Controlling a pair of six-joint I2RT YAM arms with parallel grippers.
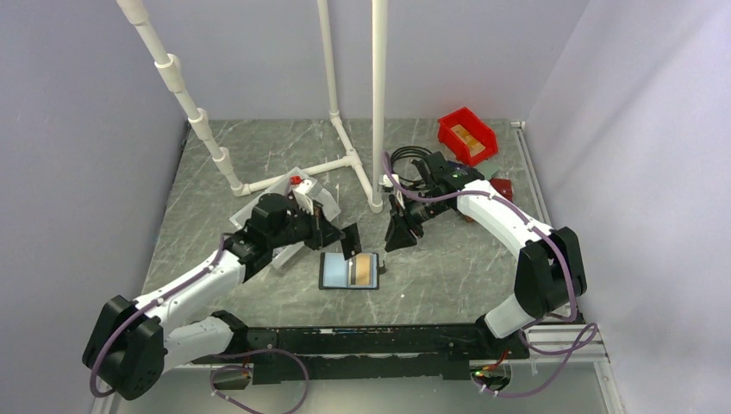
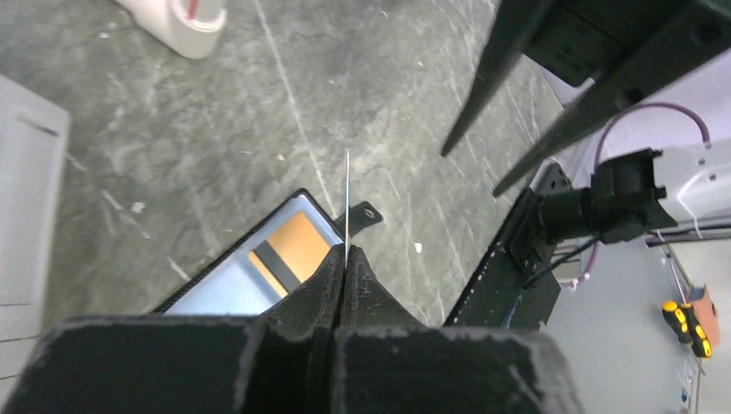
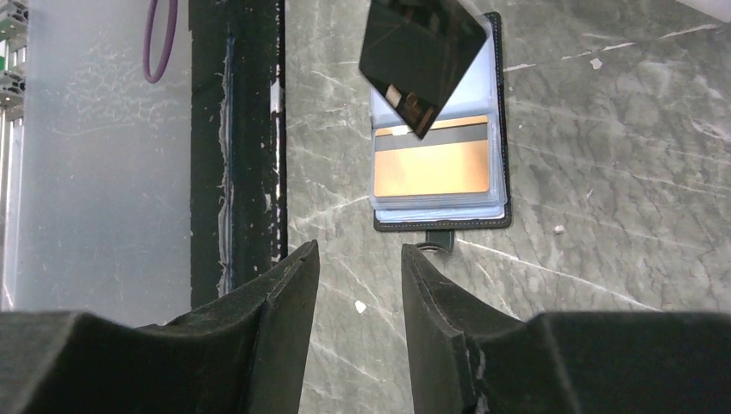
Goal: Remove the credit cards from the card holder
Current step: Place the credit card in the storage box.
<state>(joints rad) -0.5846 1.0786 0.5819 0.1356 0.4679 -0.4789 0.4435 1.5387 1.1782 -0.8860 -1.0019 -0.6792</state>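
The left claw (image 2: 345,257) pinches one card (image 2: 346,194), edge-on in its view, dark-faced in the right wrist view, above the open card holder (image 3: 440,223) with gold-tan card (image 3: 435,169) on the table (image 3: 621,172); right claw (image 3: 359,257) spread.

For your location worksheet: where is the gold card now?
Top view: the gold card lies in the right half of the open card holder, central on the table.
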